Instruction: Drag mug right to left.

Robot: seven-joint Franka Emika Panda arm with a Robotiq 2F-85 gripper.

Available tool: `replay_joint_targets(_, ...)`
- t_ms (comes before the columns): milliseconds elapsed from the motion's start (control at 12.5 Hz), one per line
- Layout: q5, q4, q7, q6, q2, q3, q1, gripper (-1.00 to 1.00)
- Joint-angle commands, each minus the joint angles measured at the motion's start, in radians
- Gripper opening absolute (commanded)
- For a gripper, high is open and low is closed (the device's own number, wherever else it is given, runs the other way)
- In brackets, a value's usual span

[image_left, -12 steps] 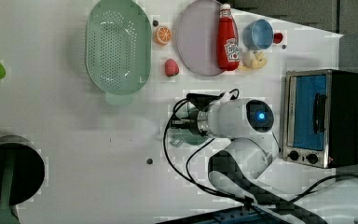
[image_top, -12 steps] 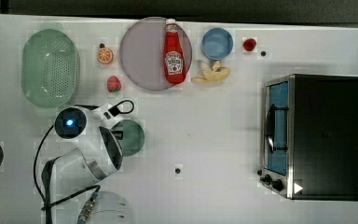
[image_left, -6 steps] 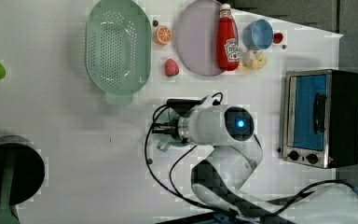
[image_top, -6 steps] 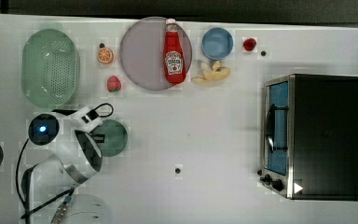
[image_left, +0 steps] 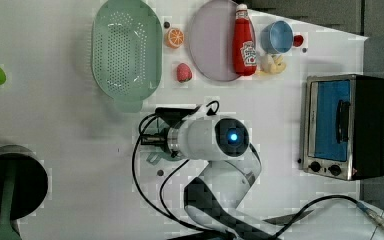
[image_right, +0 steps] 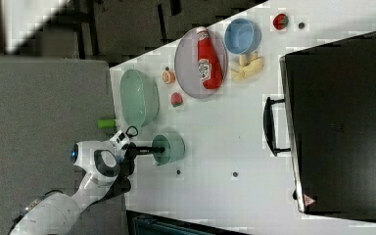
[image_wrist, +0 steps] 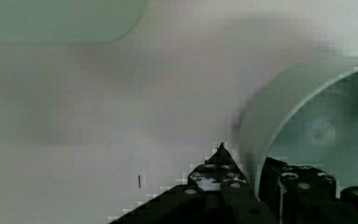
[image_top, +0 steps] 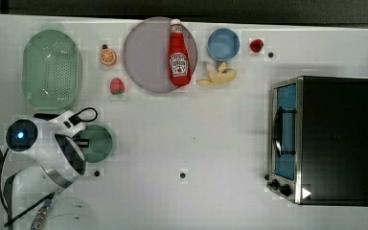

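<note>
End effector (image_wrist: 256,175) astride mug (image_wrist: 307,121) rim, pointing down.

Top view — mug (image_top: 97,142) below colander (image_top: 51,68), at the table's (image_top: 220,134) left; ketchup bottle (image_top: 179,54) on plate (image_top: 148,55); toaster oven (image_top: 323,139) far right.

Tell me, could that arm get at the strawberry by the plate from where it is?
Probably yes. The strawberry lies on bare table just beyond the mug, nothing over it; but the gripper is clamped on the mug's rim and must let go first.
</note>
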Motion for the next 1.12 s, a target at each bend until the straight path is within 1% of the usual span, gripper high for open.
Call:
replay_joint_targets(80, 0.004, 0.058, 0.095, -0.009, 0.012, -0.009, 0.025, -0.65)
replay_joint_targets(160, 0.004, 0.061, 0.095, -0.019, 0.01, -0.01, 0.024, -0.59)
replay_joint_targets(240, 0.005, 0.061, 0.095, -0.023, 0.002, -0.013, 0.021, -0.4)
replay_joint_targets(320, 0.006, 0.062, 0.095, -0.038, -0.01, -0.013, 0.017, -0.18)
replay_joint_targets(480, 0.025, 0.063, 0.095, -0.079, -0.085, -0.014, -0.006, 0.28)
replay_joint_targets(720, 0.056, 0.065, 0.095, -0.278, -0.279, -0.024, -0.052, 0.96)
replay_joint_targets(800, 0.063, 0.066, 0.095, -0.344, -0.35, -0.042, -0.073, 1.0)
replay_joint_targets(880, 0.063, 0.067, 0.095, -0.411, -0.42, -0.07, -0.096, 1.0)
replay_joint_targets(1120, 0.063, 0.071, 0.095, -0.573, -0.597, -0.196, -0.158, 1.0)
